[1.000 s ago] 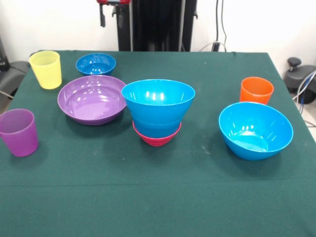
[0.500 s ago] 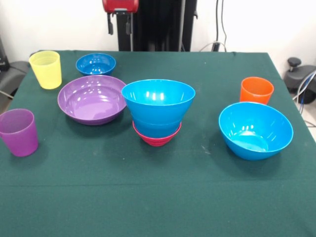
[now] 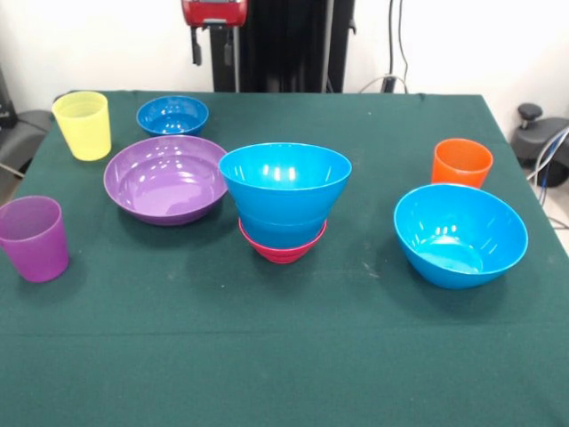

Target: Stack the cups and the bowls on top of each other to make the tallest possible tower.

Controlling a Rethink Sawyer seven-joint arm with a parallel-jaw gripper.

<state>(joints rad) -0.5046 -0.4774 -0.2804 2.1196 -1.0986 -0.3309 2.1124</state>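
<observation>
The tower stands mid-table: a magenta bowl (image 3: 283, 250) at the base with two blue bowls (image 3: 284, 182) nested in it. A wide purple bowl (image 3: 165, 178) lies to its left, with a small blue bowl (image 3: 172, 114) and a yellow cup (image 3: 82, 124) behind. The purple cup (image 3: 34, 237) is at the left edge. On the right sit an orange cup (image 3: 461, 163) and a large blue bowl (image 3: 460, 233). My gripper (image 3: 212, 52) hangs open and empty at the top, above and behind the small blue bowl.
A green cloth covers the table (image 3: 284, 356). Off its right edge are cables and a black knobbed object (image 3: 538, 133). A grey object (image 3: 22, 133) sits off the left edge.
The gripper has come down a little and shifted right at the top edge. Nothing on the table has moved.
</observation>
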